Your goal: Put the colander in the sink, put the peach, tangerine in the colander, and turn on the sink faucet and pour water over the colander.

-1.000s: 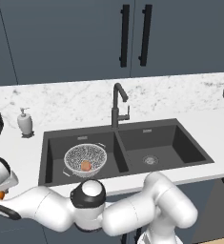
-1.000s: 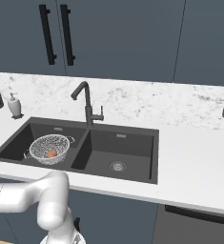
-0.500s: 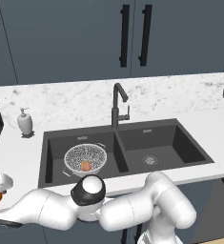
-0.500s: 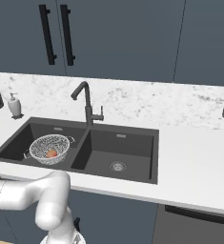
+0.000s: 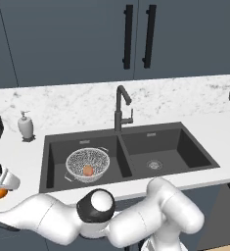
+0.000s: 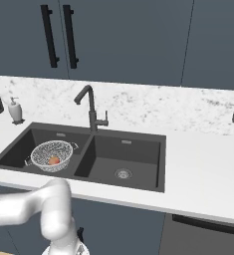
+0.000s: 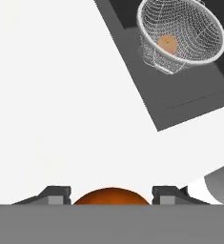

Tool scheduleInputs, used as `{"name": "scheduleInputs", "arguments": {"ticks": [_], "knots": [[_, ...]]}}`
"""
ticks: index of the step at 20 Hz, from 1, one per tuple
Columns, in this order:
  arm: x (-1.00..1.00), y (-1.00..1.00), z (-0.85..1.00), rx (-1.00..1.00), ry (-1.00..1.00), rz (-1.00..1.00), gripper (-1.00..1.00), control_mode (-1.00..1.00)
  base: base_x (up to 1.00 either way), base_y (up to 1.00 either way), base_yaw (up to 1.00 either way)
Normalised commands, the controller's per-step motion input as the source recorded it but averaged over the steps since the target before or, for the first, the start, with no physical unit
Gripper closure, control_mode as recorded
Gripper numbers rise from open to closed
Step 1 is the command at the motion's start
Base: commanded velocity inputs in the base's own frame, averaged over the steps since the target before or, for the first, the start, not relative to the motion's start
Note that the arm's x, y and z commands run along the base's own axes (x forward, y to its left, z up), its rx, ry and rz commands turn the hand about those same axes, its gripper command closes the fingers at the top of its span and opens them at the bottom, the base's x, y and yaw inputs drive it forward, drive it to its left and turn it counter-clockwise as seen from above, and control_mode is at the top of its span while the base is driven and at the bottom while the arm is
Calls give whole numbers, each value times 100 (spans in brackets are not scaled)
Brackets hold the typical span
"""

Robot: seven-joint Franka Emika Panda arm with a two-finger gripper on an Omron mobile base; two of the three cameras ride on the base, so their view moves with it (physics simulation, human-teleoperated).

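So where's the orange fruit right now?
The tangerine sits between the gripper's two fingertips in the hand view. In the left base view it is at the far left edge, above the white counter left of the sink.

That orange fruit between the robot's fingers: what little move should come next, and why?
Probably a short move sideways to the right, toward the colander. The tangerine sits between the fingers, which look closed against its sides, over the white counter. The colander, already in the sink with the peach inside, is the likely destination.

The peach [image 5: 88, 170] lies in the colander [image 5: 87, 164] in the sink's [image 5: 131, 149] left basin.
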Motion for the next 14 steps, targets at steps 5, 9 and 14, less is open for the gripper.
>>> {"name": "scheduleInputs", "arguments": {"ticks": [5,9,14], "knots": [[0,-100,49,43,0,-28,100,-100,0,0,0],[0,-100,43,38,0,-29,100,-100,0,0,0],[0,-100,34,36,6,-29,100,-100,0,0,0]]}}
